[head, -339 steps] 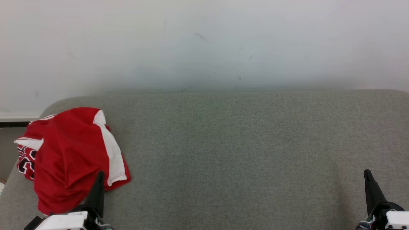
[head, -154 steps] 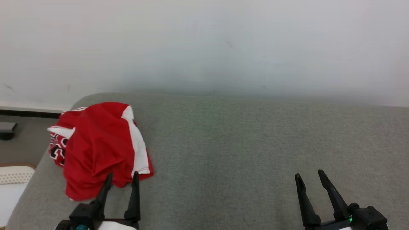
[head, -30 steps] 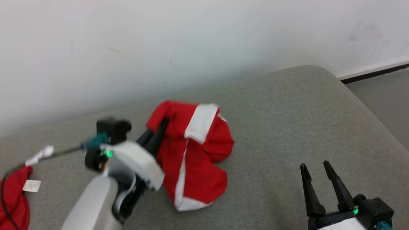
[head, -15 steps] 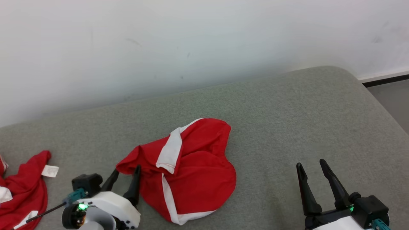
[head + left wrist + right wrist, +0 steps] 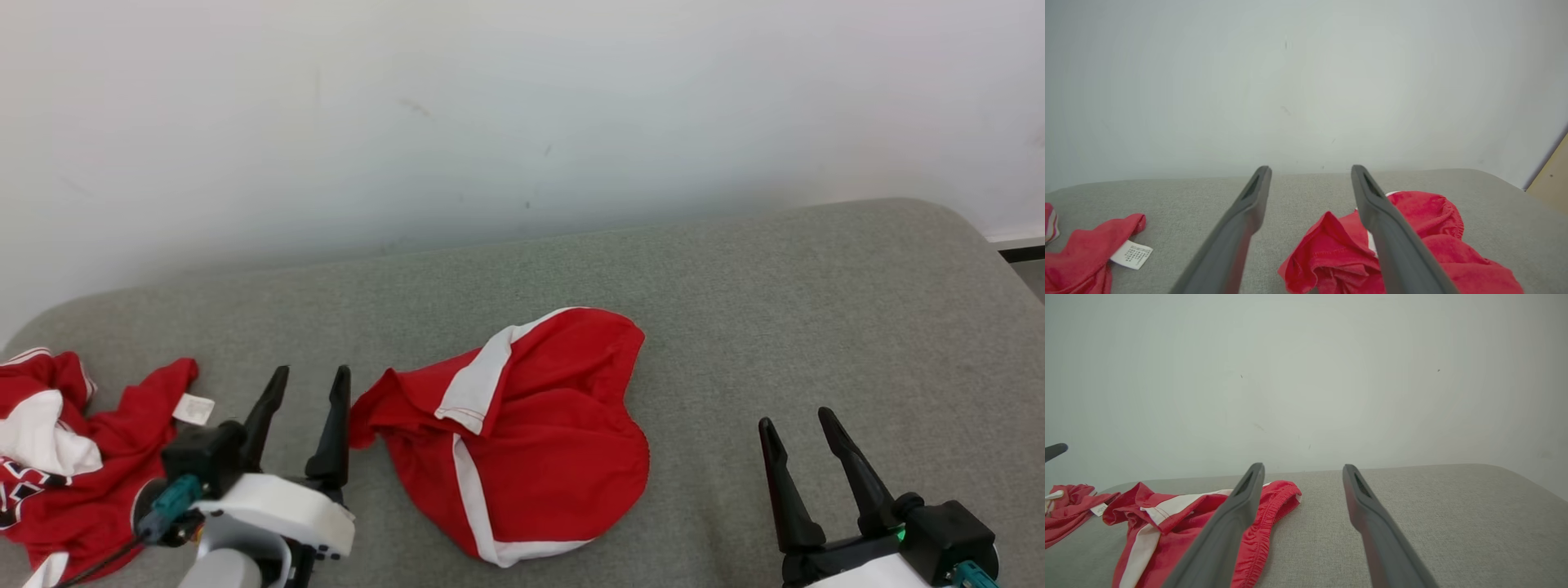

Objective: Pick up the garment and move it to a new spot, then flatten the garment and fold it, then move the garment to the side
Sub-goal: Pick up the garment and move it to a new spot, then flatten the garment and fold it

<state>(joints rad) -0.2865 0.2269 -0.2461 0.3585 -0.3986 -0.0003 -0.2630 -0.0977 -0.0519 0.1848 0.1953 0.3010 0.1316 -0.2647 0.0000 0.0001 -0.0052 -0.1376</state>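
Mid-way along the grey upholstered cushion (image 5: pixel 816 310): crumpled red fabric shorts with white side stripes (image 5: pixel 539 441), lying free, apparently at the new spot and awaiting flattening; left hand (image 5: pixel 312 371) just beside, spread wide and empty, so pinning nothing; right hand (image 5: pixel 794 416) likewise spread, well clear.

We lost part of the red jersey (image 5: pixel 98 478) past the left edge, and we could not read its label (image 5: pixel 1131 254). The left gripper (image 5: pixel 1310 169) hid part of the shorts (image 5: pixel 1425 208).
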